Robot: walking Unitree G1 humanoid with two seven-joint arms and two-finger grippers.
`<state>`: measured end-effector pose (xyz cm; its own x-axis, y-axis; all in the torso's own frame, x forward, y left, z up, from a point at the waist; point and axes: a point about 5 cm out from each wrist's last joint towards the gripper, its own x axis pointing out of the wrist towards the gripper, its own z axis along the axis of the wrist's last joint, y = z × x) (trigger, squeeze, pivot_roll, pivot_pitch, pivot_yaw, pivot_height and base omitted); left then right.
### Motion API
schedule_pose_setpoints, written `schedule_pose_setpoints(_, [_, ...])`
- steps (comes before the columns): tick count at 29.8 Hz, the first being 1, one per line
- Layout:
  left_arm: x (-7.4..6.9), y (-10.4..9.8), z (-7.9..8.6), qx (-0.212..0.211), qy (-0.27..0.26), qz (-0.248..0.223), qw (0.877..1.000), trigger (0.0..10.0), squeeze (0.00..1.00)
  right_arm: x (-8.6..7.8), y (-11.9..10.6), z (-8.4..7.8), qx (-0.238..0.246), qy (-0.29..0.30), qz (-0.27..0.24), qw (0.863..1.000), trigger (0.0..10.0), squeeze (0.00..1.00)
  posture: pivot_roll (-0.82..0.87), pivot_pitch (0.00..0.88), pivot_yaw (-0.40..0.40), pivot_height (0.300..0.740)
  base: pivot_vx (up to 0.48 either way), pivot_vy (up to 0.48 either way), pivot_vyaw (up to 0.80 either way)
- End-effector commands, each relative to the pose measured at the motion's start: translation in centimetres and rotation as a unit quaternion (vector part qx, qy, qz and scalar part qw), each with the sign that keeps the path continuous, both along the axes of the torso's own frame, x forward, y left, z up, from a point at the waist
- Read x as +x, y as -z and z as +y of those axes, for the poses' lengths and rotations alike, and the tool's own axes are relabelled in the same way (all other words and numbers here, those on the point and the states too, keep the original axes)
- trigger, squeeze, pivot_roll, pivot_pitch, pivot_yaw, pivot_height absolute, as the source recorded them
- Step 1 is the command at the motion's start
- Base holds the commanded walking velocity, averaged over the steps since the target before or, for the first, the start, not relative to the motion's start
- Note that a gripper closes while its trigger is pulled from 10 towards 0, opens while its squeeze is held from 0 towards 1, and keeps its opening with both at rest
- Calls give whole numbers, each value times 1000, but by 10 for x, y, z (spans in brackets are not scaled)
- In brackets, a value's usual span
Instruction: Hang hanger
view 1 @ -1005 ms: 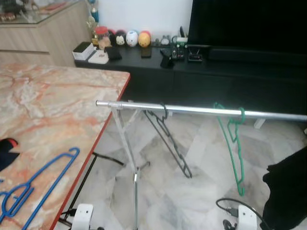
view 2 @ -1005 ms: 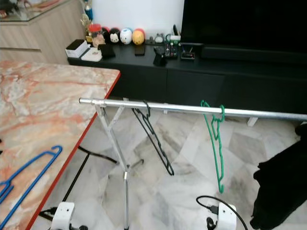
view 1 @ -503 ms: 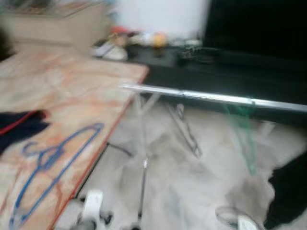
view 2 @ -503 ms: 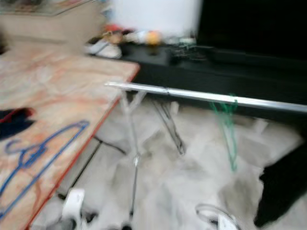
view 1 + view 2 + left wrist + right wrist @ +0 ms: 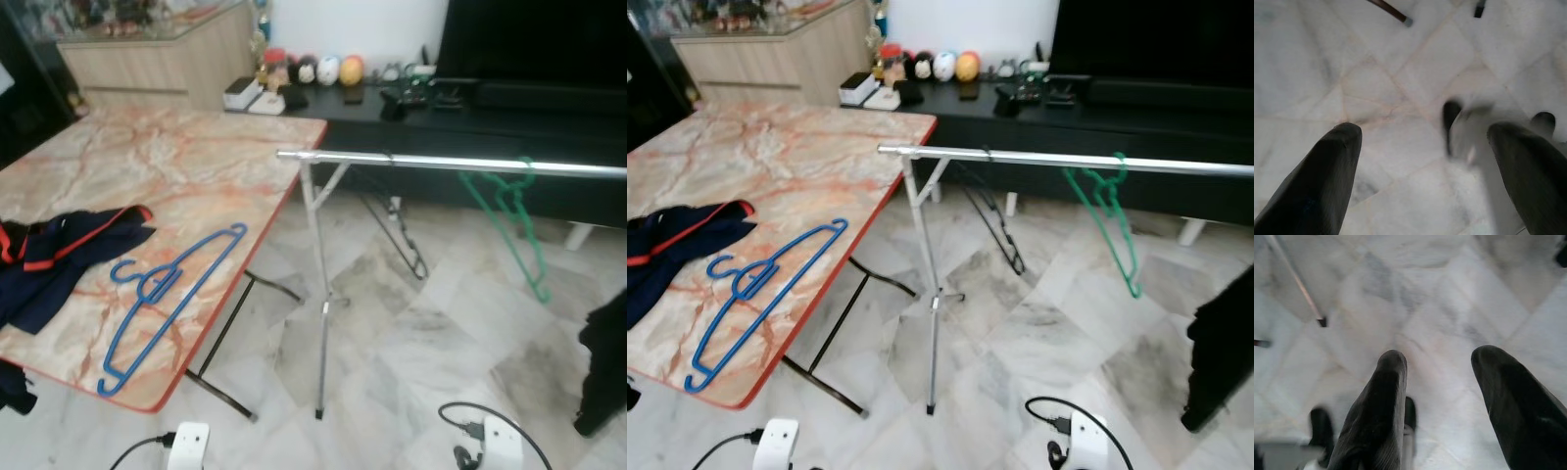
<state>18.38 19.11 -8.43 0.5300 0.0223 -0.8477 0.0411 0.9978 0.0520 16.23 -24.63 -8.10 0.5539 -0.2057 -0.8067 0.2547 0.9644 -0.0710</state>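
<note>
Blue hanger lying flat on the marble worktop, near its red-trimmed front edge and well apart from the silver rail; nothing lifted yet, by the look of it. Just beside the hanger on the worktop, away from the rail, a dark garment with red piping. Already hooked on the rail: a green hanger towards its far end and a black hanger nearer the stand's upright. Judged barely begun: reach, pick-up, carry to the rail and hooking all left to do.

Left tool pointing down at marble floor, fingers spread wide, nothing between them. Right tool likewise aimed at the floor, fingers parted, holding nothing. Both arms apparently hanging idle, low and well apart from the worktop.

Hard to make out: the rail's far end cut off at the frame edge, so its second support out of sight; a black mass below that end clipped at the picture's border and impossible to identify. Blurred white shape with dark wheels in the left wrist view not clearly readable.
</note>
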Motion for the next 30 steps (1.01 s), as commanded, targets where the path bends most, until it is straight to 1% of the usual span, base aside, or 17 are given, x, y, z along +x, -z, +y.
schedule_pose_setpoints(1, [-4,0,10,11,-5,4,1000,10000,0,1,2,8,11,-4,4,1000,10000,0,32,0,44,740,-281,0,0])
schedule_pose_setpoints(12, [-3,0,11,11,-5,4,1000,10000,0,0,2,8,10,-6,4,1000,10000,0,34,0,39,740,-267,0,0])
schedule_pose_setpoints(21, [-6,-1,20,15,-6,7,1000,10000,0,1,2,8,10,-6,5,1000,10000,0,35,0,38,740,0,0,0])
schedule_pose_setpoints(25, [-3,-1,16,11,-7,5,1000,10000,0,0,2,8,10,-6,6,1000,10000,0,36,0,38,740,0,0,0])
schedule_pose_setpoints(30, [-3,-1,16,10,-7,5,1000,10000,0,0,3,8,9,-6,7,1000,10000,0,38,0,33,740,0,0,0])
